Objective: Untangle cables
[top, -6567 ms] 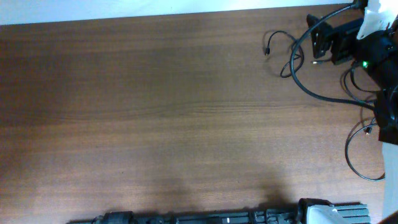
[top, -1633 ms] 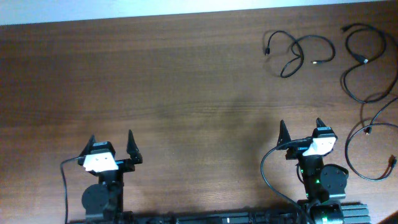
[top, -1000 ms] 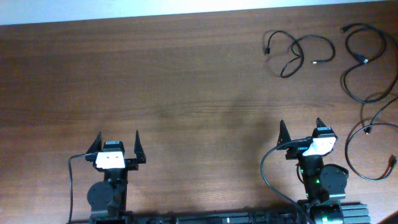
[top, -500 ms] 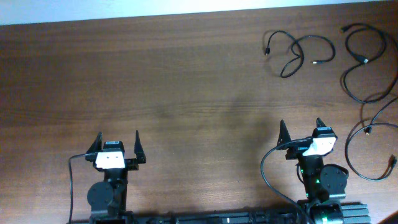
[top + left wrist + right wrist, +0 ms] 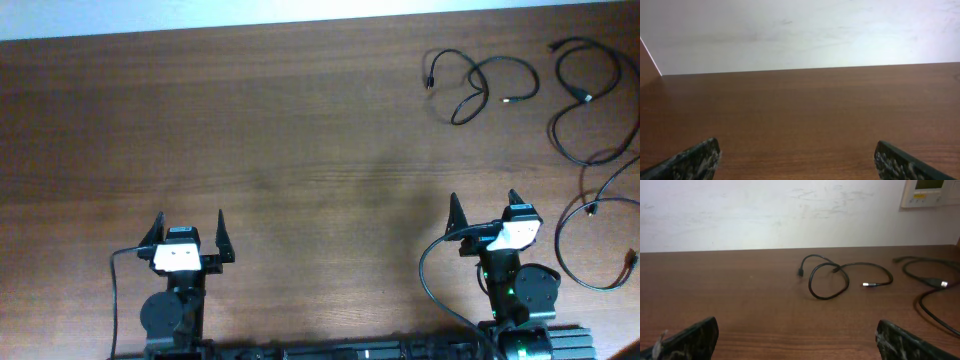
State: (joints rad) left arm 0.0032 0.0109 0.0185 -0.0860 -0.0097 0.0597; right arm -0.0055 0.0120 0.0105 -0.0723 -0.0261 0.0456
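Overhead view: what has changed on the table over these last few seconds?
The right arm pulled back from the far right corner, over the thin black cables, to the near edge. The left arm came into view there, then shifted slightly right. Left fingers and right fingers stand open, holding nothing. The cables on the brown wooden table lie where they were.

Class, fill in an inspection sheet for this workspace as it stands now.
Surface: brown wooden table.
Job's things: thin black cords in loose loops at the far right, namely the looped cable, the second cable and the third cable; none held.
Clutter: nothing seen.
Grippers: left pincer and right pincer open, empty, near the front edge.
Cables: arm wire curving beside the right arm's base.
Surroundings: pale wall, wall panel.
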